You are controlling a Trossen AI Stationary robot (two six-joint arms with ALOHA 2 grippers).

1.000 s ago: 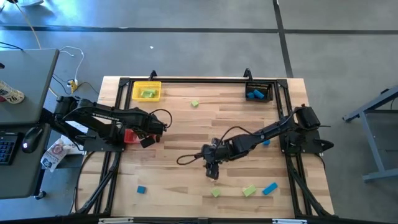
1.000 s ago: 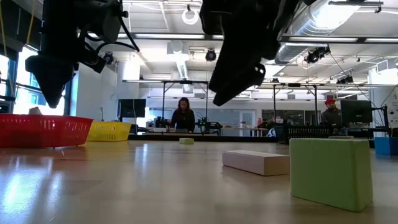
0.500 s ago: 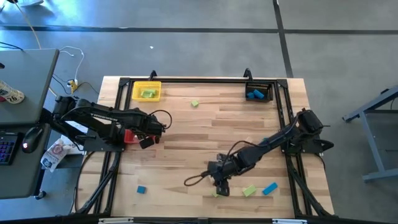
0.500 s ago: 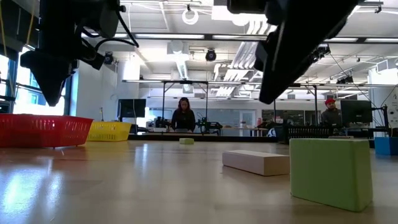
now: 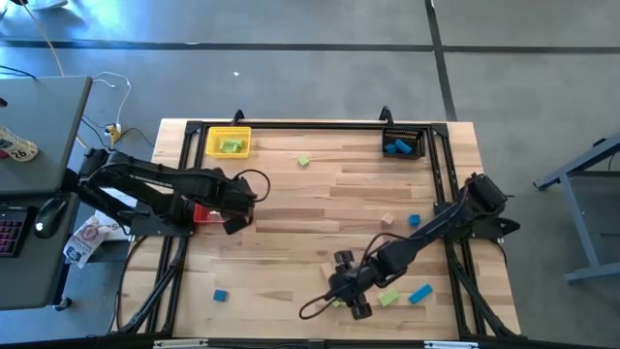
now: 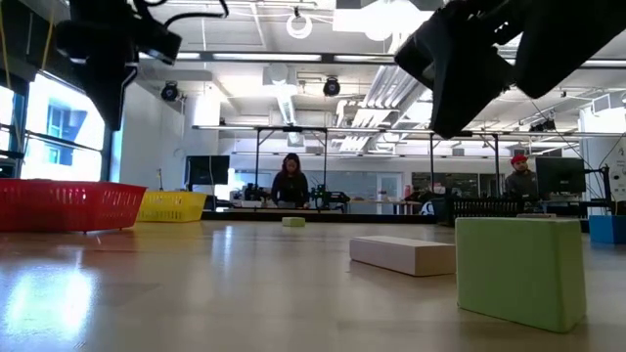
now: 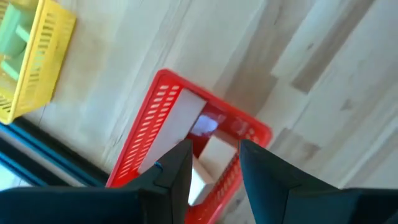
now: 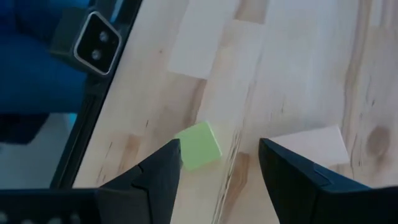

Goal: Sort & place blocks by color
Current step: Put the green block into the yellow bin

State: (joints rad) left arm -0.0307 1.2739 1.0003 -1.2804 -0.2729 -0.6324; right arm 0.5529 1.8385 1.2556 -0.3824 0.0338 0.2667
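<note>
Hovering over the red bin (image 5: 202,212), the left gripper (image 7: 214,165) has its fingers narrowly parted, empty. Three bins stand: red, yellow (image 5: 229,142), black (image 5: 403,142). The right gripper (image 8: 219,158), half open, hangs above a green cube (image 8: 198,145) near the front edge; three blue blocks lie loose.

We are looking at a large open robotics lab or workshop. Exposed silver ducting (image 6: 509,39) and strip lights run across a high white ceiling. Beyond the wooden table (image 6: 245,284), at about twelve o'clock, a person (image 6: 290,181) stands at a long bench; another person (image 6: 518,176) sits by a monitor (image 6: 562,176) at two o'clock. The floor (image 5: 291,58) is bare grey concrete.
</note>
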